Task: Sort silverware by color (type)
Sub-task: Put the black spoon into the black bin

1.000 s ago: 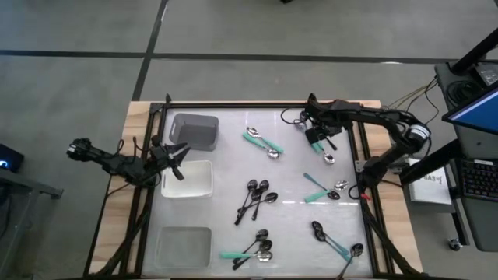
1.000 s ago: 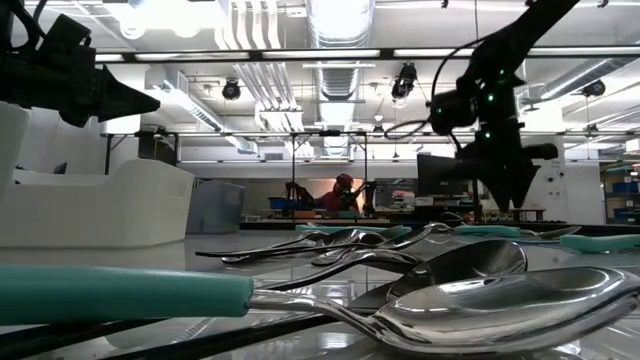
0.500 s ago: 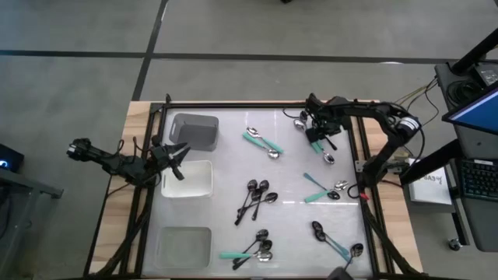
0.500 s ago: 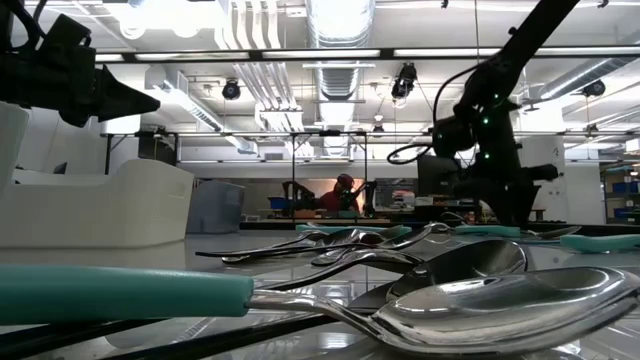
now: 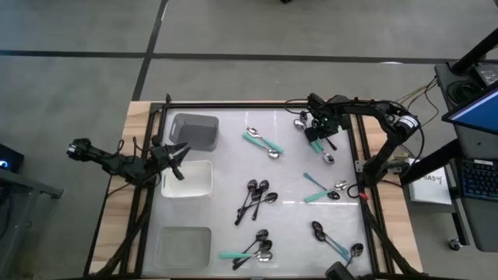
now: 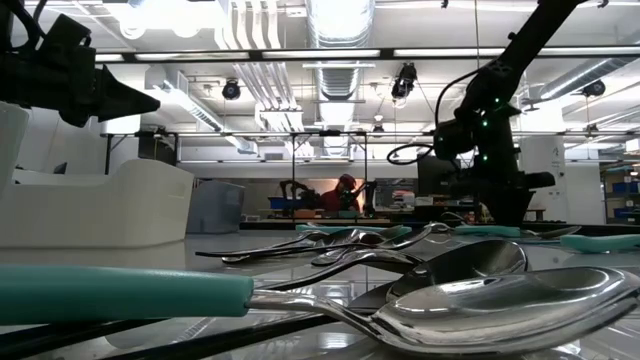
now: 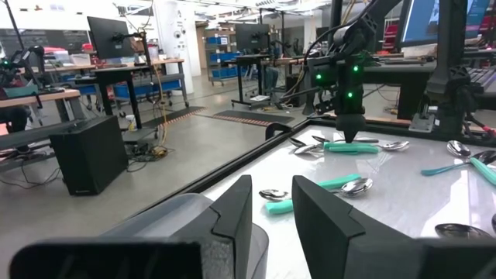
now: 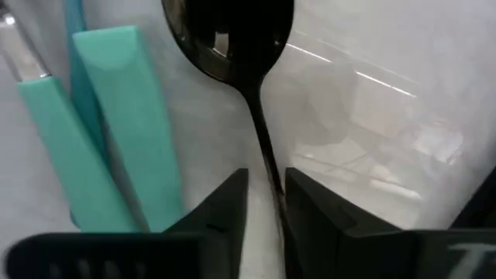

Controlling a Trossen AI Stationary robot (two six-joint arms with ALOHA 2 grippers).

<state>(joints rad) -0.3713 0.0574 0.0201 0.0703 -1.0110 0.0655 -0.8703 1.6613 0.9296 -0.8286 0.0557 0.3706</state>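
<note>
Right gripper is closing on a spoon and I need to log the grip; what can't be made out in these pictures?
- Right gripper, right wrist view: the fingers straddle the black spoon handle, but contact is unclear.
- The spoon's handle end: hidden between the fingers.
- Teal handles beside it: cut off by the picture's edge, so their bowls are unseen.
- High view: right gripper hides the spoons below it.
- Clear bin, high view: too faint to tell its contents.

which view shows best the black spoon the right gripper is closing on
The right wrist view: the black spoon fills the frame, its thin handle running between the right gripper's fingers. The high view shows only the gripper over a spoon cluster; the low and left wrist views show the arm, not that spoon.
</note>
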